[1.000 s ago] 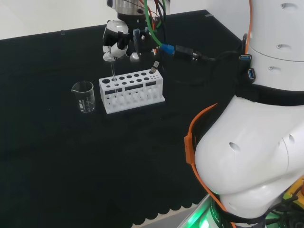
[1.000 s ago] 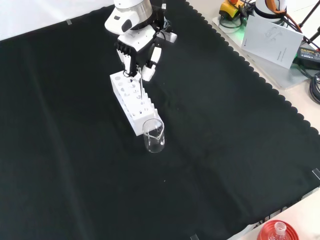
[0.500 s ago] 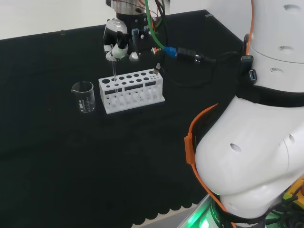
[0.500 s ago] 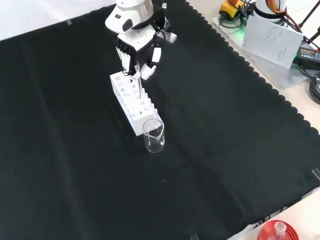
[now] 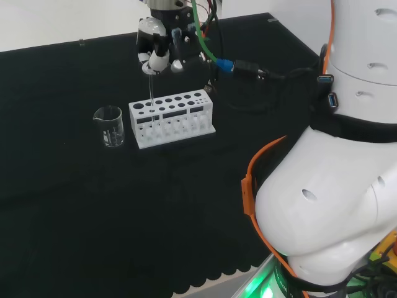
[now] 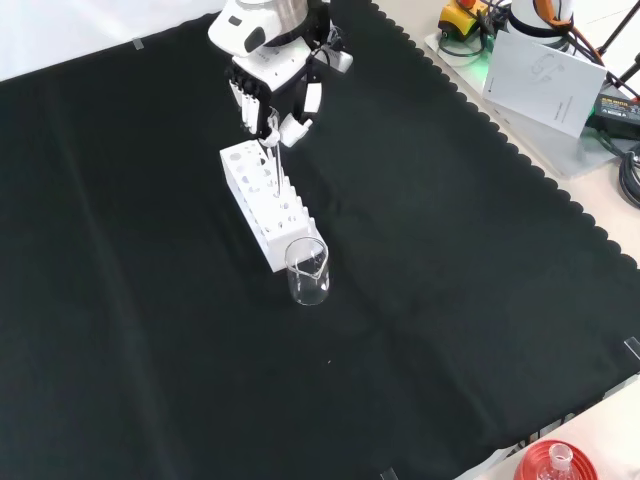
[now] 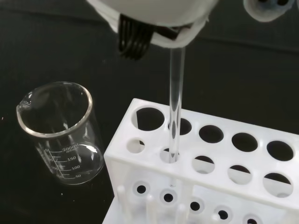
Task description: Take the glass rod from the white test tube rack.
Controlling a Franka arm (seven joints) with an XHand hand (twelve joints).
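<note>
Your hand [image 5: 155,56] is pinching the top of the glass rod [image 7: 175,105] between its curled fingers [image 6: 262,112] and thumb, above the white test tube rack [image 5: 172,118]. The rod is hanging close to upright, and in the wrist view its lower end is still sitting in one of the small holes in the rack's top plate, second from the end nearest the beaker [image 7: 60,133]. You are seeing the rod in the head view as a thin clear line running from the fingertips down to the rack's left end.

The rack is standing on the black cloth [image 6: 450,300] toward the far side of the bench in the head view, well in from every edge. The clear beaker is standing upright just beside the rack's left end in that view, apart from it. In the front view the beaker is sitting in front of the rack's near end, and the hand is hovering over the rack's far end.
</note>
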